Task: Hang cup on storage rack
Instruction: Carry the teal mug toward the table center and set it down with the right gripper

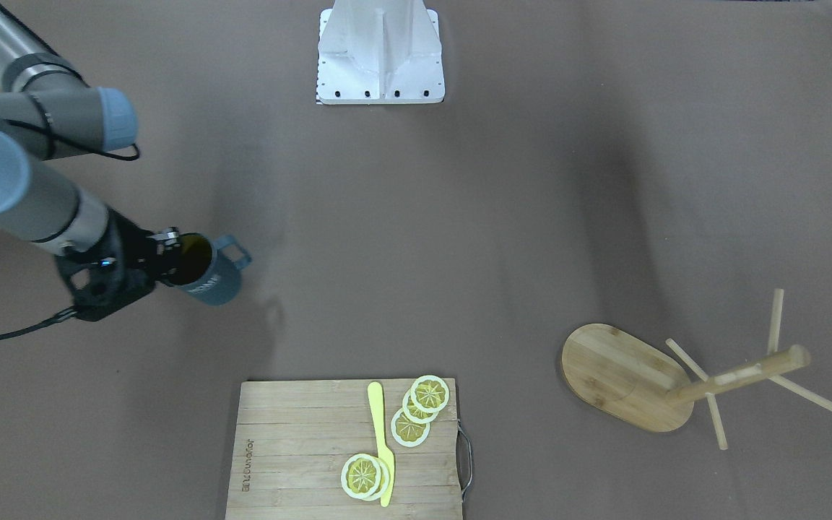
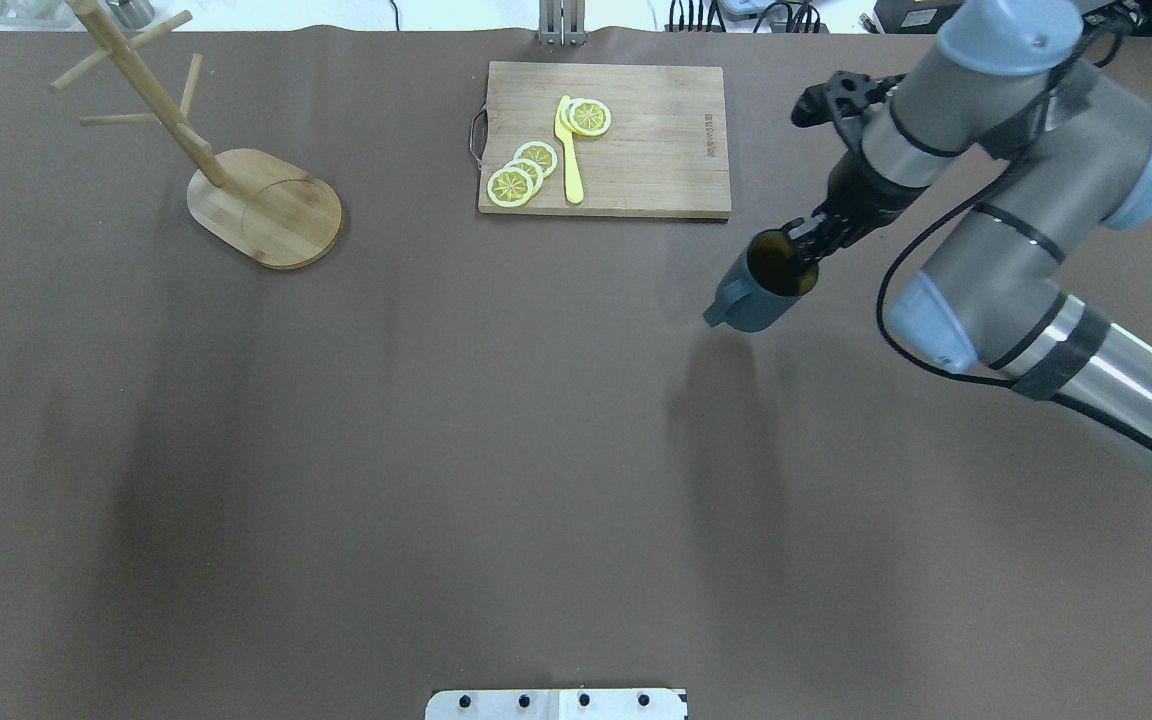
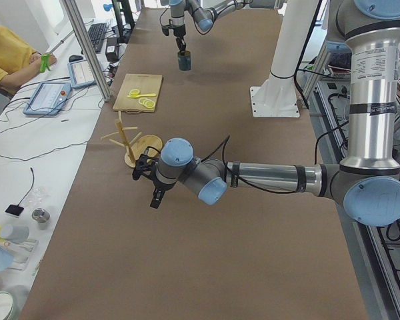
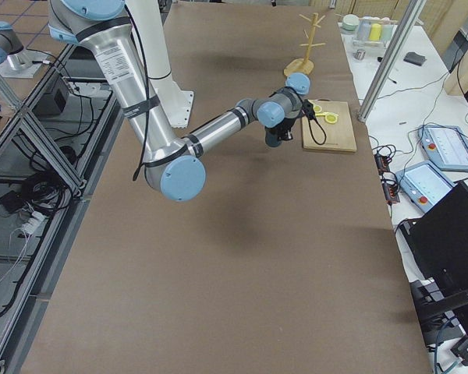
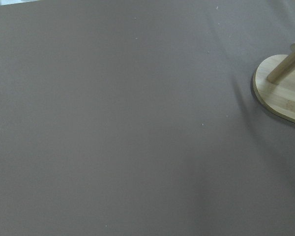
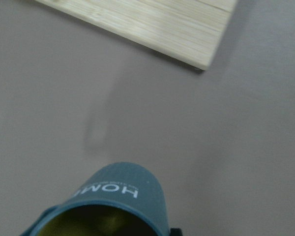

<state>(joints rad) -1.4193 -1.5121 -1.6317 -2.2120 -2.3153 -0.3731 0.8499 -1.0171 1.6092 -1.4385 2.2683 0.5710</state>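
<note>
My right gripper (image 2: 804,240) is shut on the rim of the dark blue-teal cup (image 2: 761,290) and holds it about upright above the table, with its handle pointing away from the gripper. The cup also shows in the front view (image 1: 210,278), and in the right wrist view (image 6: 123,196) with its "HOME" lettering. The bamboo storage rack (image 2: 266,205) stands at the far left of the table, with no cup on its pegs; it also shows in the front view (image 1: 625,375). My left gripper (image 3: 155,195) hovers near the rack; it is open.
A slatted cutting board (image 2: 636,150) with lemon slices (image 2: 526,170) and a yellow knife (image 2: 569,150) lies just beyond the cup. The rack's base (image 5: 280,93) shows at the right edge of the left wrist view. The robot's base plate (image 1: 380,65) sits at the near edge of the table.
</note>
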